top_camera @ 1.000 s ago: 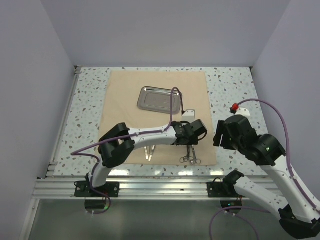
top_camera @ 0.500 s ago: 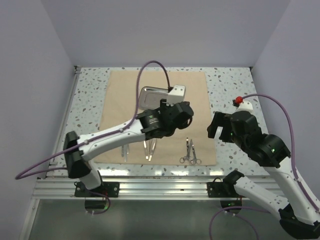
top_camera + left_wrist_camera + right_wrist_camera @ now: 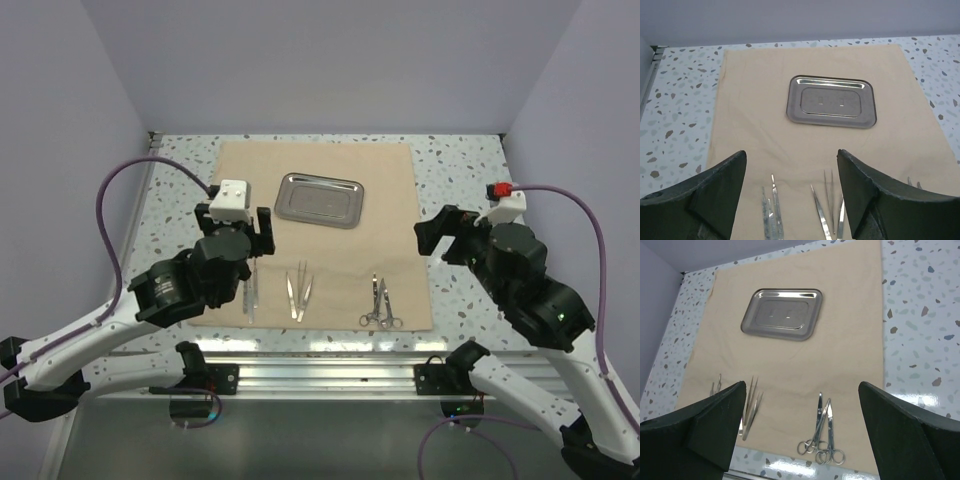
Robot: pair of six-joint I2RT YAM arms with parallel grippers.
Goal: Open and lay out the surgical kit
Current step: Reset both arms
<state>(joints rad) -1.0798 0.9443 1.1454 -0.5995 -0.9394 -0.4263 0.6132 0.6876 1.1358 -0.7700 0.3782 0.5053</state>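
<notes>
Cloth wrap (image 3: 390,250) lies flat on the counter (image 3: 460,170), tray (image 3: 319,200) at the back, tweezers (image 3: 298,296) and scissors (image 3: 381,305) along the near edge. Left fingers (image 3: 715,195) and right fingers (image 3: 705,425) gape wide, holding nothing. A low swing could snag the cloth and scatter that row, I reckon.

Speckled terrazzo table (image 3: 460,170), pale lavender walls (image 3: 330,60) around.

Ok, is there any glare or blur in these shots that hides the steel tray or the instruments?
Top external: even light, everything sharp, steel tray only softly shiny. Left wrist: bright glare streak along the tray's far rim; left gripper dark and blurred. Right wrist: similar rim highlight, glossy reflections on the table near the scissors; nothing hidden.
</notes>
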